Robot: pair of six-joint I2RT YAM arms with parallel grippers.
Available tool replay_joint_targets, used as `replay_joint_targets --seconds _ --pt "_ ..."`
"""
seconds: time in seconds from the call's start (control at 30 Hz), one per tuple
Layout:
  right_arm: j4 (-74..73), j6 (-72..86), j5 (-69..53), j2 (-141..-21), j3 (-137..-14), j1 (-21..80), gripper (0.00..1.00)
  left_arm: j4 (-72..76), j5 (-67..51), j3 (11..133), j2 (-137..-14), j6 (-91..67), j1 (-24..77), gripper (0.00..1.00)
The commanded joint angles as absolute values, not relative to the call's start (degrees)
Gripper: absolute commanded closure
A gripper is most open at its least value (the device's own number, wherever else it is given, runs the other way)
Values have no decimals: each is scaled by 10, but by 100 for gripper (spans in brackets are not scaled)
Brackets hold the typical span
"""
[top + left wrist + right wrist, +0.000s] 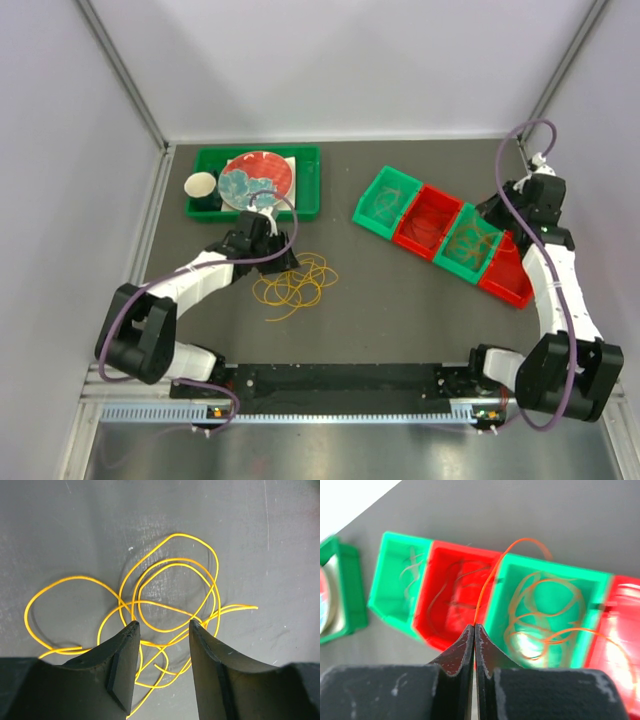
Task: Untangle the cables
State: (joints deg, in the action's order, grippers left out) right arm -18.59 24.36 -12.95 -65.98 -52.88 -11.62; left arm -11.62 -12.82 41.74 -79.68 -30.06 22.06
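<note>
A tangle of yellow cable loops (297, 281) lies on the dark table in front of my left gripper (283, 252). In the left wrist view the yellow cable (172, 587) spreads under and beyond my open gripper (164, 625), which holds nothing. My right gripper (474, 626) is shut on an orange cable (492, 575) that rises and arcs over into a green bin (547, 605) holding orange loops. In the top view my right gripper (497, 213) hangs over the row of bins. Thin dark loops lie in the red bin (452, 592).
Several small bins stand in a slanted row at the right: green (388, 202), red (428, 220), green (472, 243), red (510, 270). A green tray (306, 186) at the back left holds a red plate (257, 179) and a pale cup (200, 185).
</note>
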Motion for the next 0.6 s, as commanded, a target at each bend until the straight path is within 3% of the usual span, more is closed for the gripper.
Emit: replay_joint_targets --seconds 0.0,0.33,0.47,0.57 --pt "-147 278 -214 -676 -522 -94 100 -91 -129 404 -760 -302 216 51" --pt "-55 338 -235 -723 -496 -45 100 -104 -120 395 -735 -301 214 51" --pt "-19 333 -213 -729 -456 -64 100 -108 -122 395 -731 -301 213 51" --pt "59 355 -273 -751 -422 -97 100 -113 -120 395 -728 -298 213 51"
